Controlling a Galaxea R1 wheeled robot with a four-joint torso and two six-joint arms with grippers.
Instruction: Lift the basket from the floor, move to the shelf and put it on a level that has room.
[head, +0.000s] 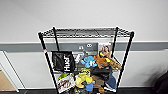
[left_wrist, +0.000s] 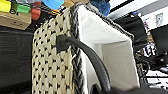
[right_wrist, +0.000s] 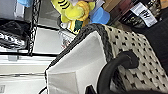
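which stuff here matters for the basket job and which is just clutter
For the job:
- cream woven basket with dark braided rim and white lining
- tall black wire rack
- bare top wire tier

Just lying about:
- black "Huel" bag
- blue plush toy
- brown plush toy
- yellow plush toy

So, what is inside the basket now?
The basket shows its white lining on the inner walls, and nothing lies on those parts in either wrist view. Part of its bottom is covered by the near rim and the loop handle, so I cannot tell about that.
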